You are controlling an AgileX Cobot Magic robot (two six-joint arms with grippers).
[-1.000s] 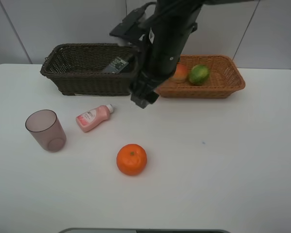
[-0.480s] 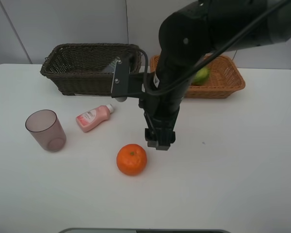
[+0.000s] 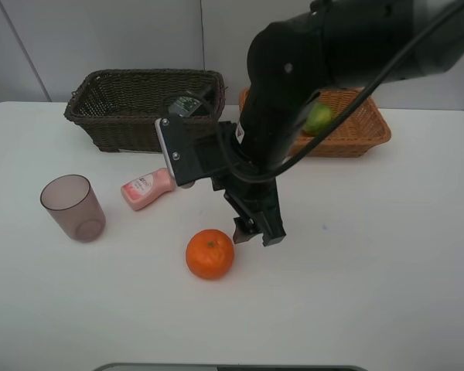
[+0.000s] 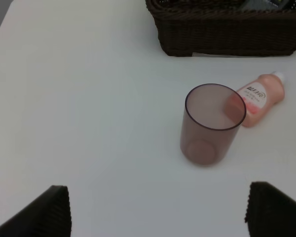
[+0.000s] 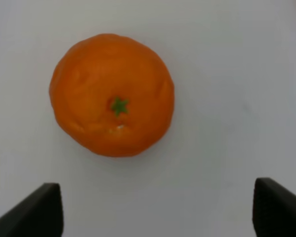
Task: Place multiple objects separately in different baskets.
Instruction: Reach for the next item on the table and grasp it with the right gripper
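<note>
The orange (image 3: 209, 253) lies on the white table, and my right gripper (image 3: 257, 233) hangs open just to its right, slightly above the table. In the right wrist view the orange (image 5: 112, 94) lies ahead of the open gripper (image 5: 158, 212), apart from both fingertips. The mauve cup (image 3: 72, 207) stands upright at the left, with the pink bottle (image 3: 147, 188) lying beside it. The dark bottle (image 3: 185, 103) lies in the dark brown basket (image 3: 131, 116). The green fruit (image 3: 319, 117) lies in the tan basket (image 3: 356, 131). The peach is hidden behind the arm. My left gripper (image 4: 158, 217) is open above the table near the cup (image 4: 213, 123).
The black right arm (image 3: 294, 85) reaches in from the back and covers the gap between the baskets. Bare white table (image 3: 371, 270) spreads at the front and right. The left wrist view also shows the pink bottle (image 4: 259, 98) and the dark basket (image 4: 227, 29).
My right arm has swung from the baskets forward and down, and its open gripper now sits beside the orange. The objects have not moved.
</note>
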